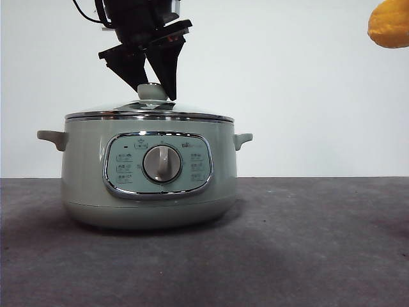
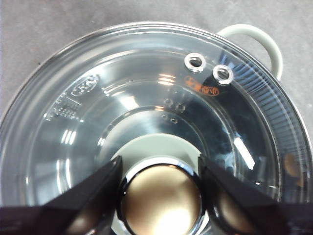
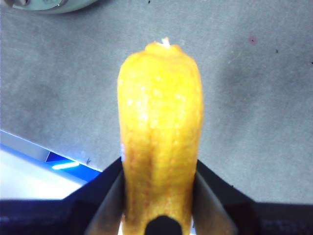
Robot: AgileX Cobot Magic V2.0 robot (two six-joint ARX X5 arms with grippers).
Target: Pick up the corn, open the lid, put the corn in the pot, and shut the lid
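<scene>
The pale green pot [image 1: 83, 185] stands on the table left of centre, dial facing me. The clear glass lid [image 1: 192, 110] rests on its rim, and its vent holes [image 2: 195, 61] show in the left wrist view. My left gripper [image 1: 153, 89] reaches down from above, its jaws pressed on either side of the lid's knob [image 2: 161, 200]. High at the right edge hangs the yellow corn [image 1: 390, 24], well off to the pot's right. My right gripper [image 3: 159, 169] is shut on the corn [image 3: 159, 107], whose tapered tip points away from the jaws.
The dark grey table [image 1: 307, 243] stretches to the right of the pot, with a white wall behind. One pot handle [image 2: 264, 41] sticks out beyond the lid. Below the corn lies grey tabletop, with a blue and white edge [image 3: 44, 161] to one side.
</scene>
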